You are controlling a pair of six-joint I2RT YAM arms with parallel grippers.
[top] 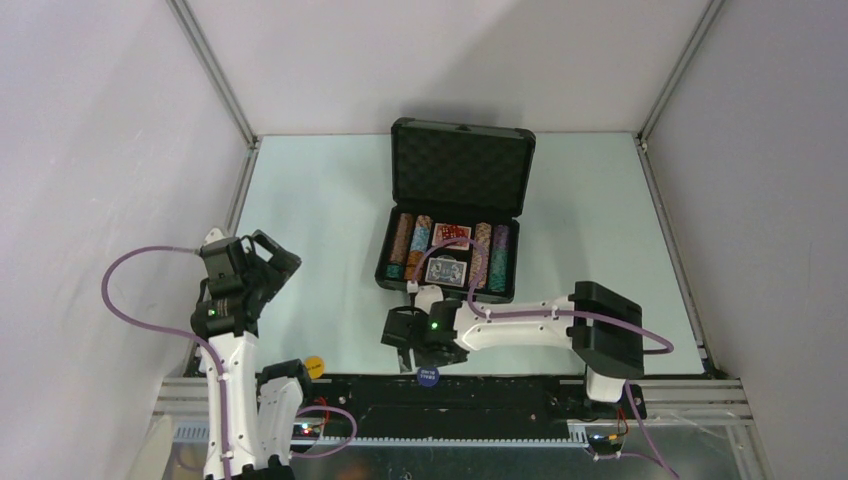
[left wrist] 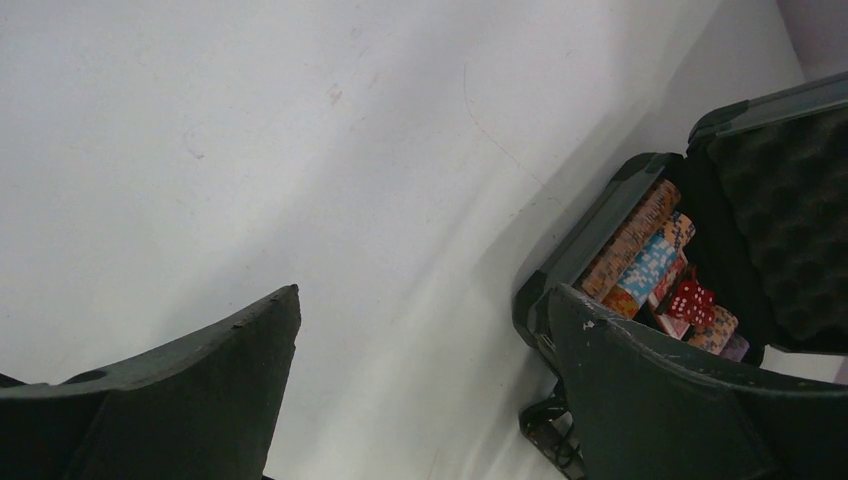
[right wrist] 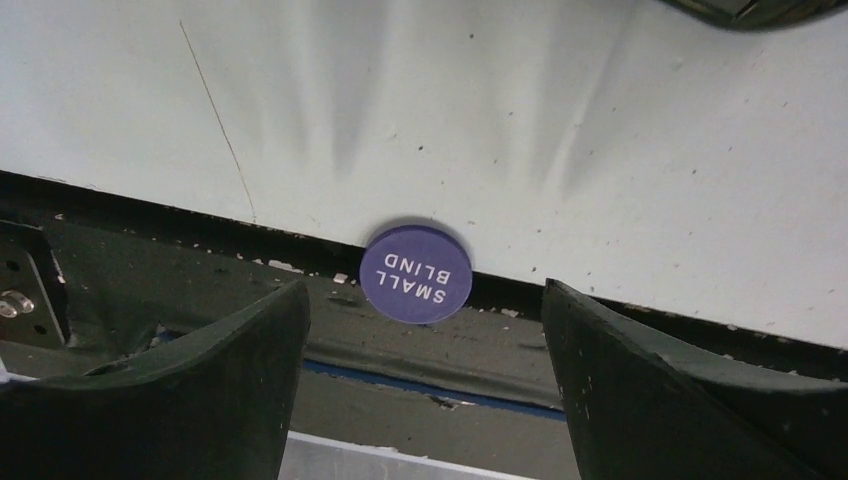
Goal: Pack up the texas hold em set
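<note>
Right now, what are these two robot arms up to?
They are packing a poker set. The open black hard case holds striped chips, cards and red dice. The right gripper, jaws open, hovers over a round purple SMALL BLIND button at the near edge of the table, not holding it. The left gripper hangs open at the left.

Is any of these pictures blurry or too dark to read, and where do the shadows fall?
Right wrist view: sharp, lettering on the button reads clearly though upside down; faint shadow streaks cross the table. Left wrist view: table washed pale, a soft shadow beside the case. Top view: even light, foam dimples in the case lid visible.
</note>
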